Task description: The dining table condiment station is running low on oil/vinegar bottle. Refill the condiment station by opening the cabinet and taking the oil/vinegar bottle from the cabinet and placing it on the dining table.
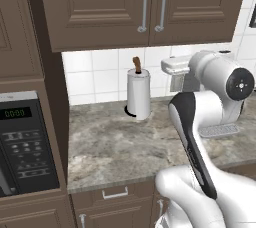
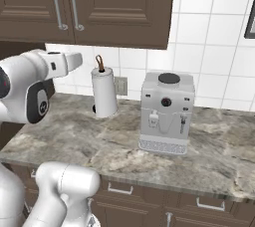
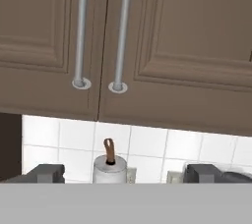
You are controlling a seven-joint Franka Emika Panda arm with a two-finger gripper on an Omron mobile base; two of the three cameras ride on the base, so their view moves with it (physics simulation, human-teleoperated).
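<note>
1. Left base view: cabinet [image 1: 145, 7] hanging above the counter [image 1: 115, 147], both doors shut, two bar handles [image 1: 152, 2] running side by side at the centre seam. Paper-towel roll [image 1: 138, 93] standing upright on the counter against the tiled wall. Arm rising from lower right, reaching toward the wall beside the roll; microwave [image 1: 22, 144] sitting at far left. Fingers hiding behind the arm here.

2. Right base view: cabinet [image 2: 87, 4] hanging at upper left, doors shut. Roll [image 2: 104, 93] standing left of the coffee machine [image 2: 167, 111], apart from it, both resting on the counter [image 2: 209, 156]. Arm crossing at left, just below the cabinet.

3. Hand view: looking up at the shut cabinet [image 3: 172, 46] with its handles [image 3: 101, 31] close together. Gripper [image 3: 123, 174] spreading wide, gripping nothing, fingertips [image 3: 47, 174] framing the roll [image 3: 110, 169] far beyond.

4. Bottle: cannot tell location; doors shut.
</note>
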